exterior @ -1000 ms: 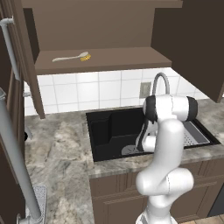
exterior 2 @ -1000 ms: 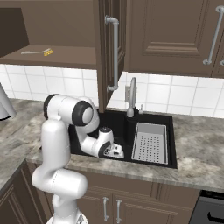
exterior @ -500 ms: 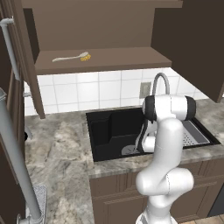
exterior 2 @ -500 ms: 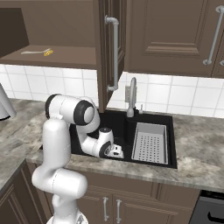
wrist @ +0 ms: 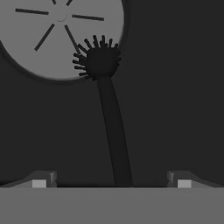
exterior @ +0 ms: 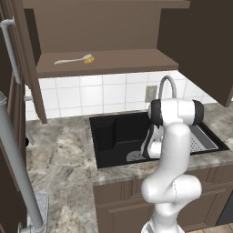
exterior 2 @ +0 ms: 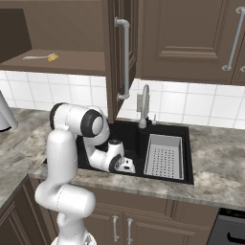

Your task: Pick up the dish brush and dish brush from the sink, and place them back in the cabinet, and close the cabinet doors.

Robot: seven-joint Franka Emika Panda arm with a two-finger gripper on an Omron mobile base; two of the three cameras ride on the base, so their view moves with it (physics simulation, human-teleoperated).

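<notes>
We're hanging low in the sink point(exterior: 104, 136) with fingers point(wrist: 38, 181) spread wide, straddling the black dish brush point(wrist: 111, 122), not gripping it yet.

My hand point(exterior 2: 128, 166) is down inside the sink point(exterior 2: 162, 131), beside the grey rack point(exterior 2: 164, 156). Whitish dish brush point(exterior 2: 40, 57) lies on the open cabinet point(exterior 2: 67, 62) shelf.

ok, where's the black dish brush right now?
Hand view: black dish brush lies on the sink floor, bristle head over the drain's edge, handle running between the open gripper.
</notes>
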